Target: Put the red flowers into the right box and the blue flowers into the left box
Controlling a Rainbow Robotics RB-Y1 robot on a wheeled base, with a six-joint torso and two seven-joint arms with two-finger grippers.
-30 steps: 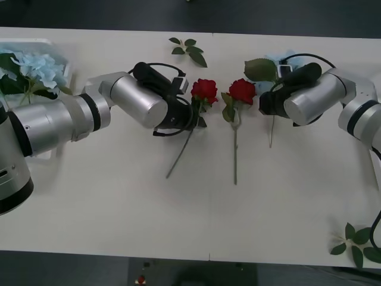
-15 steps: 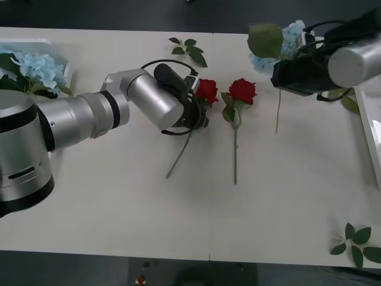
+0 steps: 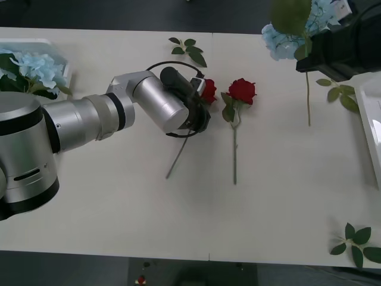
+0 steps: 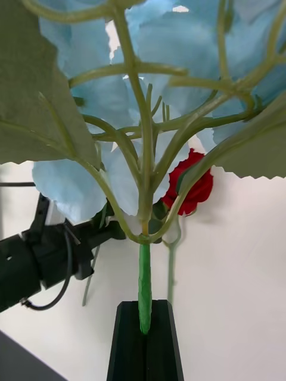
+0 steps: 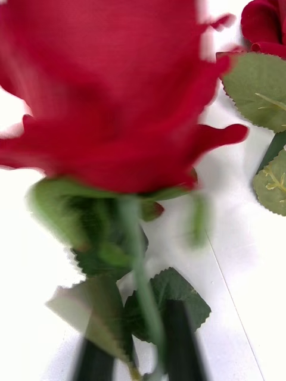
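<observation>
**A:** Start nearest the robot. What lies there?

**B:** A leaf sprig (image 3: 356, 241) at four o'clock on the table (image 3: 119, 214), which is not ours. Past it, near the middle, two red flowers lie with their stems pointing back to six o'clock. The left rose (image 3: 209, 89) and the right rose (image 3: 242, 90) are near each other but apart.

**A:** And the left gripper?

**B:** The left gripper (image 3: 200, 111) is at the left rose's stem, just under the bloom. It is still closing and has not yet clamped.

**A:** Farther out?

**B:** At one o'clock the right gripper (image 4: 145, 342) is clenched on the stem of the held blue flower (image 3: 286, 33). The head is up and the tail of the stem hangs free, apparently off the table. The right box (image 3: 370, 119) shows as a sliver at three o'clock. The left box (image 3: 41, 42) is far off at ten o'clock with more blue flowers (image 3: 36, 64) in it. A second sprig (image 3: 189, 50) lies at twelve.

**A:** So how should it be done well?

**B:** I judge the routes do not cross: blue must go to three o'clock and red to ten. I would move one arm at a time. Carry the blue one high, so the dangling stem clears both roses. For the rose, make sure of the grip, then lift straight up before swinging, so its leaves don't drag the right rose
</observation>
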